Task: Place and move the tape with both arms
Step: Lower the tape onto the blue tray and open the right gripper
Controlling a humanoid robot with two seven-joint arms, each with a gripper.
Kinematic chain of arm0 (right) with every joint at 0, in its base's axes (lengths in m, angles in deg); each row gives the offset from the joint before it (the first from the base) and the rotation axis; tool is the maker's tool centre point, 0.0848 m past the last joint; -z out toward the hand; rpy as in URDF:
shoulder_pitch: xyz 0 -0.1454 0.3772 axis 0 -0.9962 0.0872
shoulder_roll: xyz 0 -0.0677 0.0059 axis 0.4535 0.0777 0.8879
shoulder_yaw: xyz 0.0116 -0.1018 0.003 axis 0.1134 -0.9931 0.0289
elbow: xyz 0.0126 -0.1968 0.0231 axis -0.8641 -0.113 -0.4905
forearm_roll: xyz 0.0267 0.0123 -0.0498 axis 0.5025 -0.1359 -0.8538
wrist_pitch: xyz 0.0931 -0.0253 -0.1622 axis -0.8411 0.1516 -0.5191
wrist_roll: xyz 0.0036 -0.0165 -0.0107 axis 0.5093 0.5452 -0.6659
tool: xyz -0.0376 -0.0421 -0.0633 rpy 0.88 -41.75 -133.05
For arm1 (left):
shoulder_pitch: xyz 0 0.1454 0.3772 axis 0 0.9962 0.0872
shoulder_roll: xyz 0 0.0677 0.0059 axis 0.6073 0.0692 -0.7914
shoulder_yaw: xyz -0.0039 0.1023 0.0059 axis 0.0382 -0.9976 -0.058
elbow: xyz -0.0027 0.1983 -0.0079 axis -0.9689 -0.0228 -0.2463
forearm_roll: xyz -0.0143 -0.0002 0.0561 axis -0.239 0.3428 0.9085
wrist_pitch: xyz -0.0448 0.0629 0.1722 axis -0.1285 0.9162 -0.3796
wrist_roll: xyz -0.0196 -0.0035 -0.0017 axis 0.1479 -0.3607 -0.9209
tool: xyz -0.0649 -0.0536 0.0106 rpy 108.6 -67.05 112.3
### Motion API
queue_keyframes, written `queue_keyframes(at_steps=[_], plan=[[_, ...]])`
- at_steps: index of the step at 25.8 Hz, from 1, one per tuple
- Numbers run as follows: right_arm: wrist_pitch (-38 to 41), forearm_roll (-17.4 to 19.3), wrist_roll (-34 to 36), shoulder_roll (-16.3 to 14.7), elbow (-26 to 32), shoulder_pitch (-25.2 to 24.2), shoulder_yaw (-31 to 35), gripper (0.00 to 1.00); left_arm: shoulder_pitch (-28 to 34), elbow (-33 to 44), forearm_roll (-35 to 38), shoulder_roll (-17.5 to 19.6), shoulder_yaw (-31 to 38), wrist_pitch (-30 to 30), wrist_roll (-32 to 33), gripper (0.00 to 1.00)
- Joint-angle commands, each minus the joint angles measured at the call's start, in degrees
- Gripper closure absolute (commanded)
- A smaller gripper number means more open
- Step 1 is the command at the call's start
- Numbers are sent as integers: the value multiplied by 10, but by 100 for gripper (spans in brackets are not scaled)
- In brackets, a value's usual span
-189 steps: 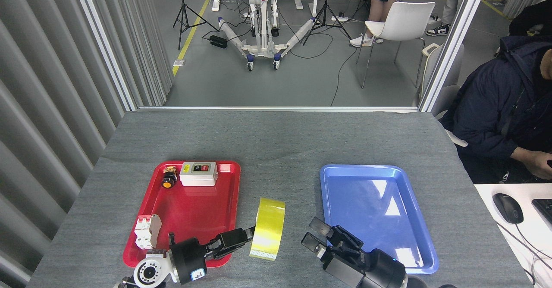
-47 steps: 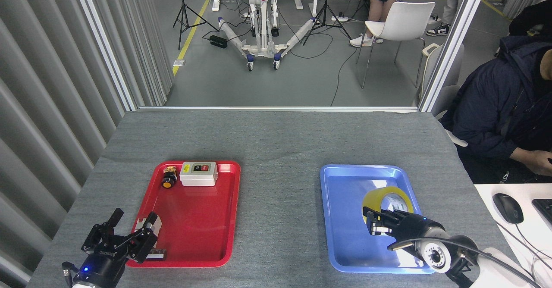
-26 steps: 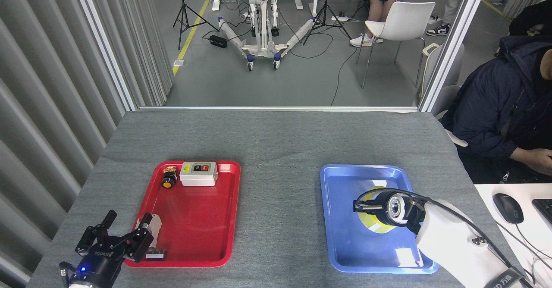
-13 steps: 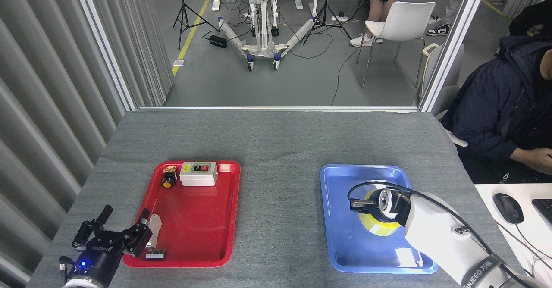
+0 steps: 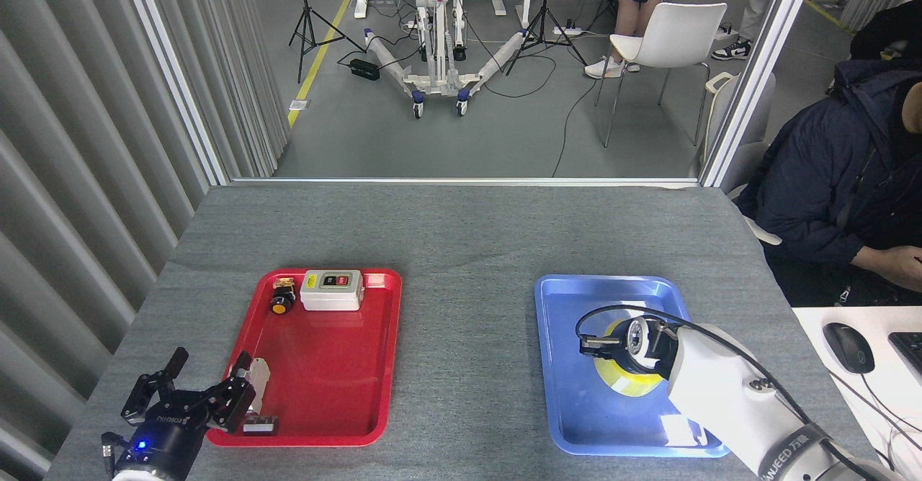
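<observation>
Tape (image 5: 621,386) inside blue tray (image 5: 569,409)

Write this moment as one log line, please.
tape: in blue tray | right gripper: over tape | left gripper: open, empty

Two trays sit on the table: one red tray (image 5: 385,366) on the left, one blue tray (image 5: 569,423) on the right. The red one holds four parts: a switch box (image 5: 331,289), a push button (image 5: 281,299), a breaker and a small dark and silver part. The blue one holds one roll of tape (image 5: 625,386). Two robot arms reach in from the near side.
</observation>
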Motion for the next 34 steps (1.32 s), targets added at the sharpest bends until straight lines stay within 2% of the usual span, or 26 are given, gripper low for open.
queue_keyframes(at_steps=[1,4,10,14,17,19,23,25,27,32,34], plan=[[-3,0,0,3,-3,0,-1,87,0,1,0,-1,0,-2,1,1],[-2,0,1,3,-5,0,-1,79,0,0,0,-7,0,-4,1,0],[-1,-2,2,2,-5,0,-1,71,-5,-5,-3,-40,-2,-10,0,0],[0,-4,3,2,-5,0,-1,56,-6,-5,-3,-54,-14,-10,-1,0],[0,-5,4,1,-5,0,0,37,-6,-13,1,-54,-24,-15,0,0],[0,-5,16,1,-5,0,0,28,-7,-17,10,-54,-37,-43,1,0],[0,-8,25,0,-2,-3,4,18,-10,-17,90,-52,-96,-165,-1,0],[0,-11,25,2,-1,-1,11,10,-10,-13,95,-50,-114,-190,-2,0],[6,-25,28,1,5,-1,27,3,-11,-15,92,-48,-114,-182,-2,0],[92,-80,93,-5,37,-21,107,3,-13,-16,79,-47,-112,-127,-2,0],[97,-121,114,-7,49,-38,136,3,-18,-18,76,-49,-112,-128,-1,0]])
